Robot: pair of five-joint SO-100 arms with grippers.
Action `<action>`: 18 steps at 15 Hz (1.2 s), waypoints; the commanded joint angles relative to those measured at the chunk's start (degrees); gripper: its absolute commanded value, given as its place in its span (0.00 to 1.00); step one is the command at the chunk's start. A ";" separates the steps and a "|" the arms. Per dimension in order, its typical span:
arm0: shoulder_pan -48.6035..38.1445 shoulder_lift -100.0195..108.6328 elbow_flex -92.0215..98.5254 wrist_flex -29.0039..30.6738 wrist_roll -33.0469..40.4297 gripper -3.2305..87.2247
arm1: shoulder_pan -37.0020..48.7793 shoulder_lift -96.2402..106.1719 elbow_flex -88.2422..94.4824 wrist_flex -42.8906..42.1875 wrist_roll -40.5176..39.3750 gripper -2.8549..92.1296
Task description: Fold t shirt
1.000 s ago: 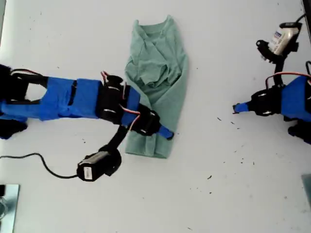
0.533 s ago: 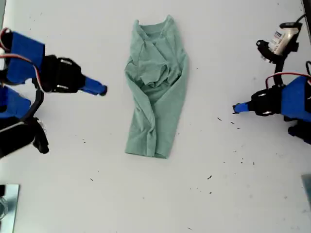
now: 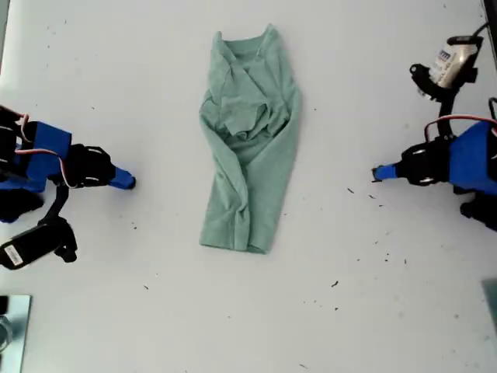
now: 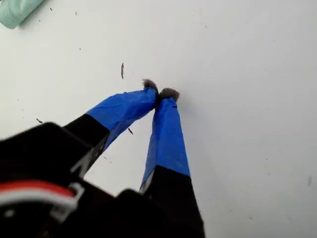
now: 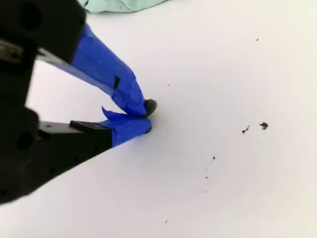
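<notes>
A white desk [image 3: 155,326] fills the scene. Small dark specks [image 3: 386,259] dot it toward the exterior view's lower right. A pale metallic object [image 3: 12,330], partly cut off, sits at that view's lower left corner.

White tabletop [image 3: 155,326] under even light, scattered with small dark specks [image 3: 335,284]

T shirt [image 4: 15,11] cut off by edge (both wrist views), mostly unseen.
</notes>
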 commanded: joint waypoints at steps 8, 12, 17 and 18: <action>8.53 -54.67 -89.21 33.84 6.94 0.37 | -14.33 -85.43 -96.24 13.97 8.35 0.27; 10.46 -69.61 -101.69 38.41 8.61 0.42 | -17.49 -110.92 -122.78 21.71 9.49 0.39; 10.63 -86.04 -99.76 27.86 7.03 0.41 | -18.19 -127.79 -123.40 12.39 12.92 0.38; 9.93 -90.97 -100.90 26.19 7.56 0.39 | -18.11 -131.40 -123.40 9.32 12.92 0.38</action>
